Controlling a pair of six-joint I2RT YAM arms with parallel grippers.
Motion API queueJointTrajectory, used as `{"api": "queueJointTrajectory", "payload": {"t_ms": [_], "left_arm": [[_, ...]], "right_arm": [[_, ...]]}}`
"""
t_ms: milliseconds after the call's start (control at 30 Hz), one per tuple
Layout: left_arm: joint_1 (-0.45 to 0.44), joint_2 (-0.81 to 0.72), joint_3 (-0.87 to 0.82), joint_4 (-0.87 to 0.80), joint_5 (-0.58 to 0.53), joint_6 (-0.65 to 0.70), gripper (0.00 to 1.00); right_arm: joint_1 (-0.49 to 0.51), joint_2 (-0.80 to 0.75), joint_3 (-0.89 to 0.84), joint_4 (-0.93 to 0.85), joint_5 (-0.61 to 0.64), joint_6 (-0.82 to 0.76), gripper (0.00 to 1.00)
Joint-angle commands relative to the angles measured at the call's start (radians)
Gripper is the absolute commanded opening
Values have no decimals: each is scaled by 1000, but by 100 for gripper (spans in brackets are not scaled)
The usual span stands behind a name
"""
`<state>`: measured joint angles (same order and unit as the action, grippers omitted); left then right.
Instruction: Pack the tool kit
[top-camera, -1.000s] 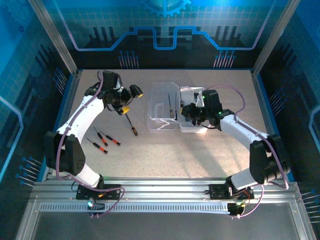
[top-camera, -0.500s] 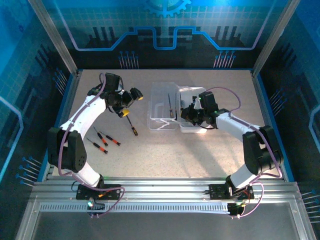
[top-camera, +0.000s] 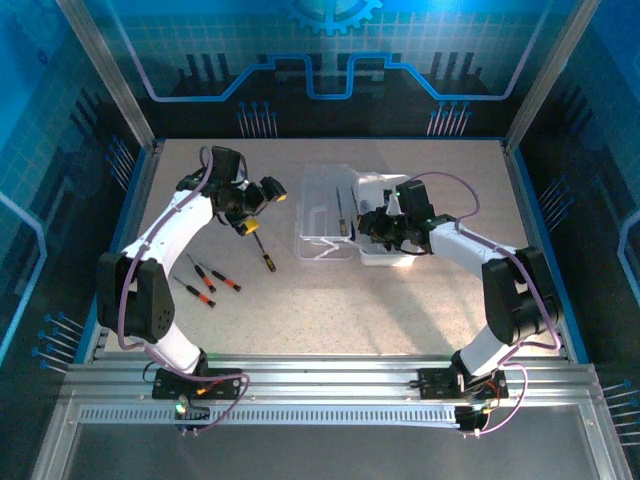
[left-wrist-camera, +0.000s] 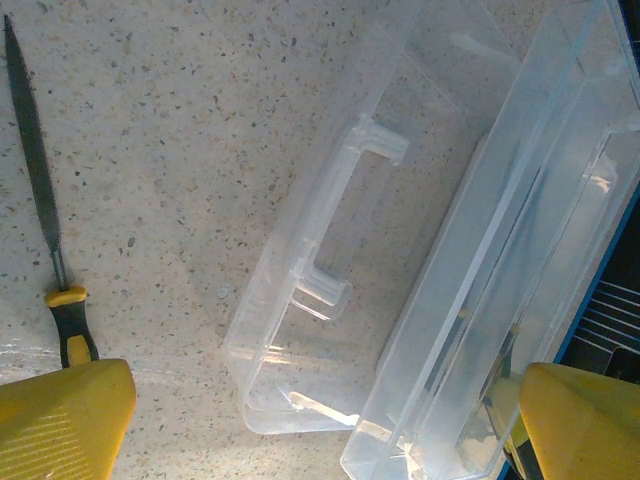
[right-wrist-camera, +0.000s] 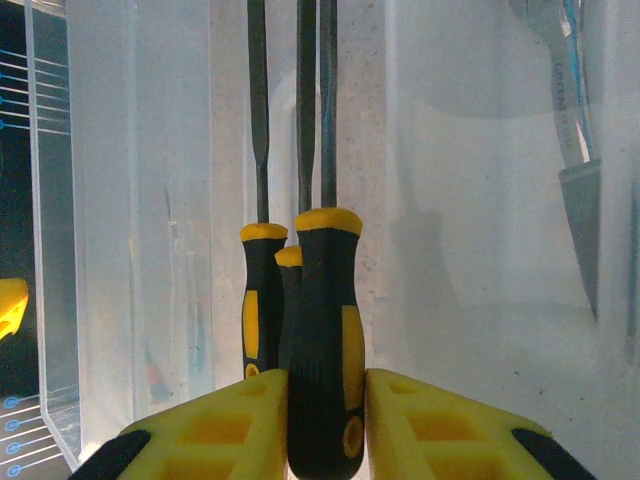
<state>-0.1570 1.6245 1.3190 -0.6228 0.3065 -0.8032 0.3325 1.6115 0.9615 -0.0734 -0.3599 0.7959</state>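
The tool kit's clear plastic case (top-camera: 322, 215) lies open mid-table, its handle side (left-wrist-camera: 330, 230) towards my left arm. My right gripper (top-camera: 368, 228) reaches into the case, and its yellow pads (right-wrist-camera: 225, 425) are shut on the black-and-yellow handle of a screwdriver (right-wrist-camera: 325, 340). That tool lies lengthwise beside two similar ones (right-wrist-camera: 262, 295) in the case. A silver wrench (right-wrist-camera: 575, 150) shows through the clear wall on the right. My left gripper (top-camera: 258, 205) hangs open over the table left of the case, its fingertips (left-wrist-camera: 60, 420) wide apart, with a yellow-handled file (left-wrist-camera: 40, 180) close by.
Three small red-handled screwdrivers (top-camera: 205, 280) lie loose on the table to the front left. The yellow-handled file (top-camera: 263, 250) rests between them and the case. Blue rails (top-camera: 140, 200) edge the table on both sides.
My right gripper has sunk a little lower over the case, with the screwdriver in it. The left arm has hardly moved and stays open.
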Motion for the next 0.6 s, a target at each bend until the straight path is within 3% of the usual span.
{"api": "queueJointTrajectory", "payload": {"t_ms": [0, 267, 500, 567], "left_arm": [[11, -8, -10, -8, -4, 27, 99], [16, -14, -11, -28, -23, 49, 99], [16, -5, -38, -56, -84, 142, 99], [15, 16, -30, -91, -97, 161, 92]], "right_arm": [[-2, -17, 34, -27, -17, 5, 26], [-2, -84, 32, -54, 4, 3, 36], [-2, -181, 41, -116, 52, -33, 37], [-1, -215, 41, -131, 57, -46, 37]]}}
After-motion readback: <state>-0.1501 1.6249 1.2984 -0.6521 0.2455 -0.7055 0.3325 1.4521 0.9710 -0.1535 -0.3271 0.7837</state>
